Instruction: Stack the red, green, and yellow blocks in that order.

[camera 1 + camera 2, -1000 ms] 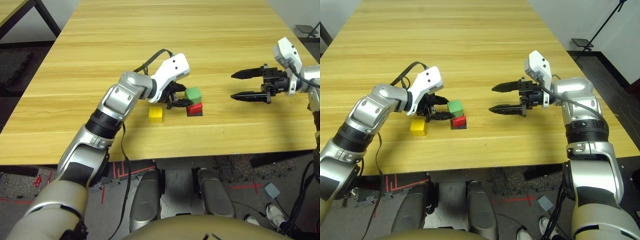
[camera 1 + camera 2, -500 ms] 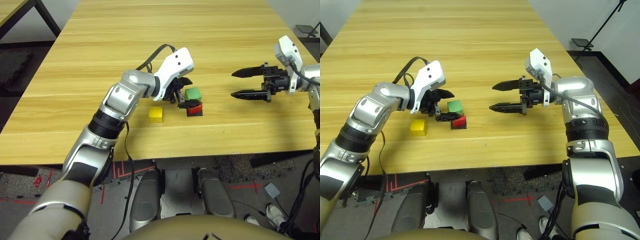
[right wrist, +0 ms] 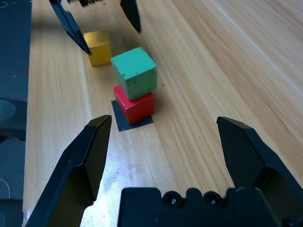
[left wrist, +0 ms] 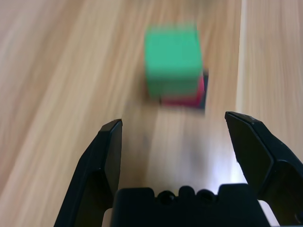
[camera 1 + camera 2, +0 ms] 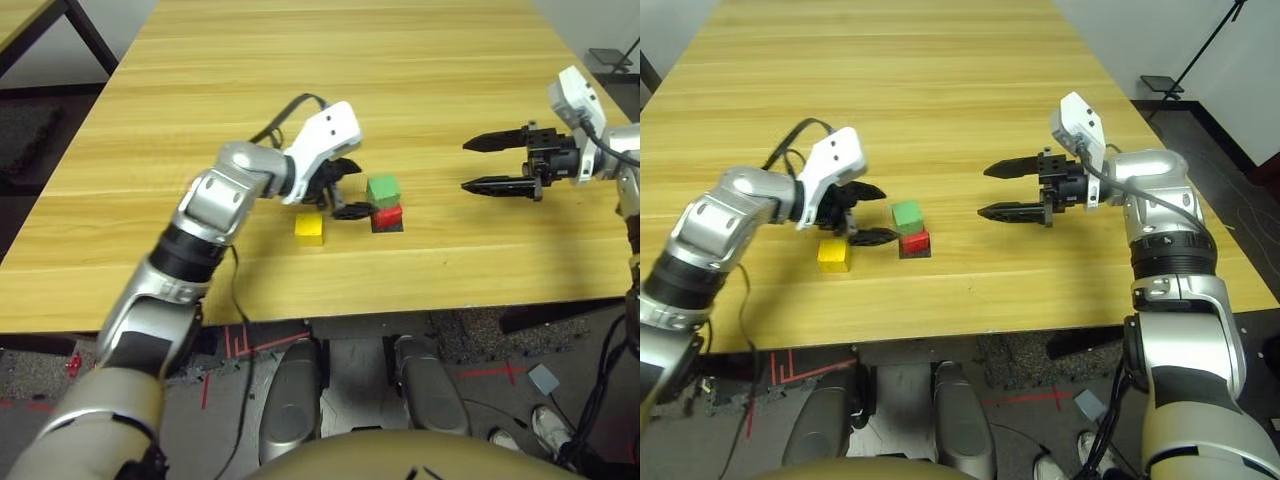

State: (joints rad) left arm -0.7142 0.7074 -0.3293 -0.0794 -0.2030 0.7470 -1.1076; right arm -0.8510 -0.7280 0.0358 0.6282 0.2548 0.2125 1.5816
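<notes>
The right wrist view gives the clearest look at the stack: a small matte green cube [image 3: 134,72] sits on top of a small matte red cube [image 3: 134,106], turned slightly so its corners overhang, and the red cube stands on a flat black square patch [image 3: 124,121] on the light wooden table [image 5: 250,90]. That same view also takes in the small matte yellow cube [image 3: 98,47] resting alone on the wood beyond the stack, with the two black fingertips of the other arm above it. The left wrist view shows the green cube over the red one from the side, blurred, with most of the red cube hidden behind the green.

There are three cubes, one of each colour, one black patch, and two grippers.

In the head views the left gripper [image 5: 345,190] hangs just beside the stack on its left, above and just past the yellow cube [image 5: 309,227], its fingers spread wide and holding nothing; the lower finger [image 5: 352,211] points toward the red cube without clearly touching it. The right gripper [image 5: 482,166] is well apart to the right of the stack, fingers parted wide and empty, pointing toward the cubes. The patch is mostly covered by the red cube, with an edge showing.
</notes>
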